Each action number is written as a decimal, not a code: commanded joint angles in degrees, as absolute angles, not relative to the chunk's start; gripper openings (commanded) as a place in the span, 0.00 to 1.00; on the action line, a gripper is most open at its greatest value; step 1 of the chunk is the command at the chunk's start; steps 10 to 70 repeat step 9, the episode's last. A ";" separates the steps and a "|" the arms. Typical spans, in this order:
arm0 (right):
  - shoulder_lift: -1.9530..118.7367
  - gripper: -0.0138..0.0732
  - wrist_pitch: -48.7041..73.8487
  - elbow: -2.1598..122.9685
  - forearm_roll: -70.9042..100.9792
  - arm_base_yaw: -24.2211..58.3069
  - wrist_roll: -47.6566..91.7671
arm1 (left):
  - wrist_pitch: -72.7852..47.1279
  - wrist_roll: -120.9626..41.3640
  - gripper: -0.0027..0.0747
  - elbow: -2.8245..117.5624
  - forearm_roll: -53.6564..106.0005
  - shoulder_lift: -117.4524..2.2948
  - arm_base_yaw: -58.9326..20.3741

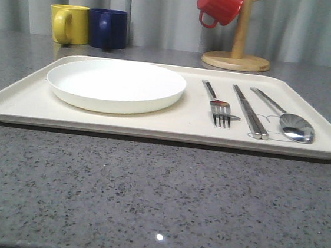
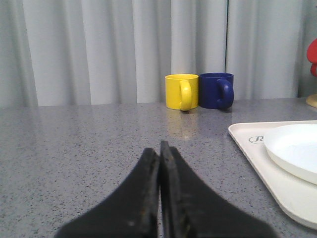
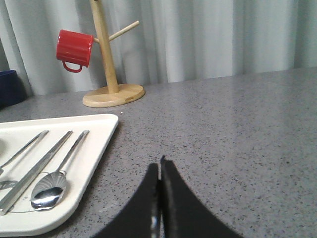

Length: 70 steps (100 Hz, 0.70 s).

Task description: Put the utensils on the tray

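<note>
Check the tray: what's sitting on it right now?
On the tray: white plate, then fork, chopsticks and spoon side by side. The tray surface under the plate is covered.

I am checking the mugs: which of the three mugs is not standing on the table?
The red mug. It hangs on the wooden mug stand, while the yellow mug and blue mug stand on the table.

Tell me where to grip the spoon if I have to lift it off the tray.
Take the spoon by its slim handle, coming straight down from above with the right end effector, whose wrist camera sees the spoon closest. The spoon lies flat on the tray, bowl toward the robot, and the chopsticks run close alongside, so probably close across the handle's far half.
</note>
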State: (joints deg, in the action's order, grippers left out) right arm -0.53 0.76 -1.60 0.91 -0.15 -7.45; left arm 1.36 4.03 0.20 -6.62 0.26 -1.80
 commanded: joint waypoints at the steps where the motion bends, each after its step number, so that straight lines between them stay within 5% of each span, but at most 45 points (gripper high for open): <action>1: -1.90 0.08 -3.54 -0.53 0.68 -0.51 -6.86 | 6.03 4.46 0.01 -2.16 -6.65 2.22 -1.63; 70: -1.90 0.08 -3.54 -0.53 0.68 -0.51 -6.86 | 6.03 4.46 0.01 -2.16 -6.65 2.22 -1.63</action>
